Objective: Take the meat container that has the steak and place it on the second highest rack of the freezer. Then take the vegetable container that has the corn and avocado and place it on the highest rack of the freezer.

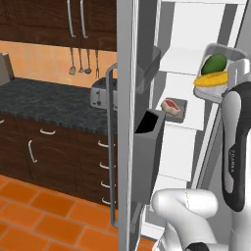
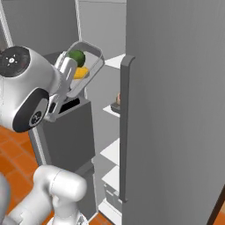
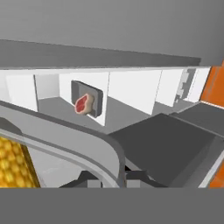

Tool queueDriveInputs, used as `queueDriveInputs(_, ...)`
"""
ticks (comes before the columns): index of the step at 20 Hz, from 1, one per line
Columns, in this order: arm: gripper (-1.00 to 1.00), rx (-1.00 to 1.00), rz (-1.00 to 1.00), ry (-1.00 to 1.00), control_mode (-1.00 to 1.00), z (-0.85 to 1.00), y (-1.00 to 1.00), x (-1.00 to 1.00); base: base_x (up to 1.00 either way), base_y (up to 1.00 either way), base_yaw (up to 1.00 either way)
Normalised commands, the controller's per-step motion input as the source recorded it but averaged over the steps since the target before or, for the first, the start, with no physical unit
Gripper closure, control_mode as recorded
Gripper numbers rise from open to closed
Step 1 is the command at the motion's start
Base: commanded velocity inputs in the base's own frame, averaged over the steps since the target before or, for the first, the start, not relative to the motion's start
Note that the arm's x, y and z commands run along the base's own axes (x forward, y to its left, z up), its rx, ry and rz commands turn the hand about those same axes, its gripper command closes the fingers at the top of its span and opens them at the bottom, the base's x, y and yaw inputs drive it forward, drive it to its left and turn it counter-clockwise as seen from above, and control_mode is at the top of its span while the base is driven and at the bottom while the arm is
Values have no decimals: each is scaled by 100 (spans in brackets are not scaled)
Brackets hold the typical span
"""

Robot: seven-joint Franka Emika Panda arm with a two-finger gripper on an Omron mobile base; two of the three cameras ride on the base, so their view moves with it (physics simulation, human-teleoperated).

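- Gripping the rim of the vegetable container (image 1: 219, 73), the claw (image 3: 121, 177) is pinched narrow on the grey wall, its dark tips showing either side of the rim in the hand view.
- Inside that container, just above the claw, the corn (image 1: 212, 79) lies yellow along the lower edge, with the avocado (image 1: 214, 63) dark green right beside it; the two look to be touching.
- The container sits tilted, carried up in the air in front of the open freezer (image 2: 176, 110), near the upper white shelves.
- Ahead of the claw and lower down, the meat container (image 1: 175, 107) rests flat on a white shelf (image 1: 193, 115), with the steak (image 1: 170, 104) in it, red with a pale rim.
- The highest rack (image 1: 179, 61) shows beyond the held container, just to its side in the left base view.
- Well off to the claw's left, a dark counter (image 1: 44, 100) carries a silver toaster (image 1: 100, 93), with utensils (image 1: 81, 63) hanging on the orange wall above.
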Motion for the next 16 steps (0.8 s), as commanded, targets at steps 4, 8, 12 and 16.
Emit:
queueDriveInputs(4, 100, 0, -3, -7, -100, 0, -19, 40, 0, 0, 0)
queueDriveInputs(8, 100, 0, 0, -24, -100, 0, 0, 45, 0, 0, 0)
queueDriveInputs(12, 100, 0, -2, 2, -100, 2, 0, 52, 0, 0, 0)
queueDriveInputs(16, 100, 3, 0, 3, -100, 7, -19, 45, 0, 0, 0)
